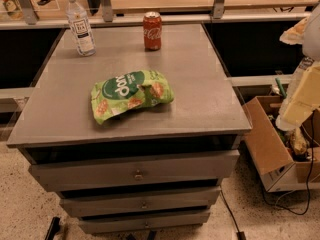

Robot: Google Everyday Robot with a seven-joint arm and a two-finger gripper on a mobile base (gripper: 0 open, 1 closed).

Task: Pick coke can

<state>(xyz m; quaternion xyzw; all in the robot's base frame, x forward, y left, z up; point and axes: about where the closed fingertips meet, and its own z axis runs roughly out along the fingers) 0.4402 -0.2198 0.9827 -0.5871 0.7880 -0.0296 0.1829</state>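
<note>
Coke can (152, 30) stands upright at the far edge of the table (210, 84), right of the bottle (80, 24) and beyond the snack bag (131, 95). The gripper (300, 101) hangs off the right side, well apart from it; whether it is spread or closed I cannot tell. The can is likely light, thin-walled and slick, so it is best taken around the middle with a gentle squeeze.

Coke can (152, 30) stands upright at rear of surface (210, 114), approx. centre. Bottle (80, 24) upright at rear-left corner, well apart from can. Snack bag (131, 95) lies mid-surface, in front of can & bottle, touching neither. Drawers (135, 174) stacked under surface. Cardboard box (262, 144) on floor to the right. Gripper (297, 109) at far right, off the surface, above box, well apart from can.
</note>
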